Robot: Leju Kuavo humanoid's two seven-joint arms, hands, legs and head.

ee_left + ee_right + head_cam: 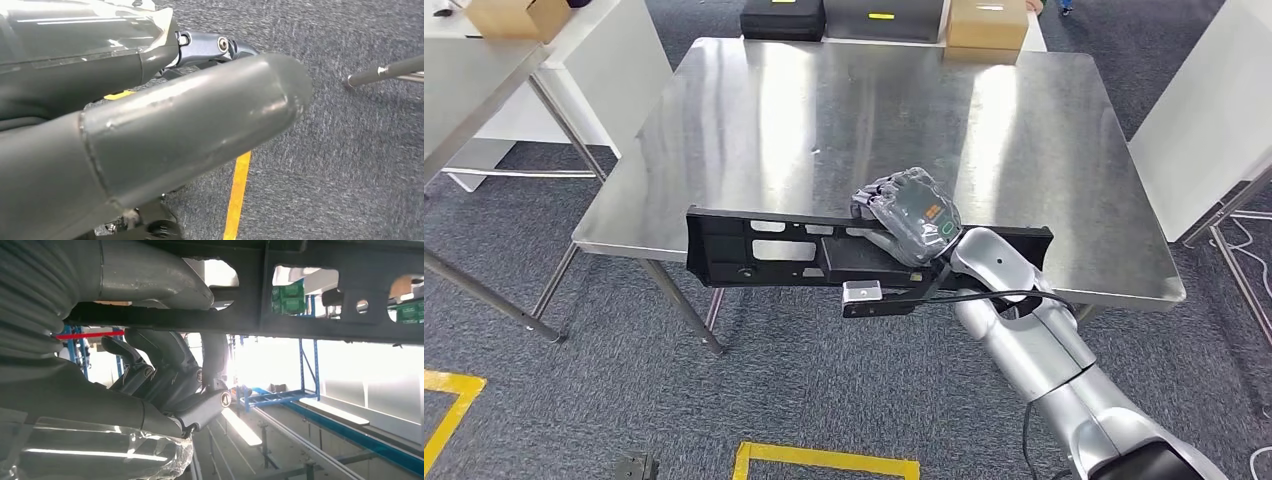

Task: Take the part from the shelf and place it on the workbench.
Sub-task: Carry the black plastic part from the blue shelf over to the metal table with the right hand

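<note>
A long black plastic part with several cut-outs hangs level over the near edge of the steel workbench. My right hand grips it from above, a little right of its middle, fingers wrapped over the top rail. In the right wrist view the part runs across as a dark bar, with the right hand curled around it. I cannot tell whether the part touches the bench top. My left hand hangs over the carpet, thumb stretched out, holding nothing.
A black case and a cardboard box stand beyond the bench's far edge. A second table is at the left, a white panel at the right. Yellow tape marks the grey carpet in front.
</note>
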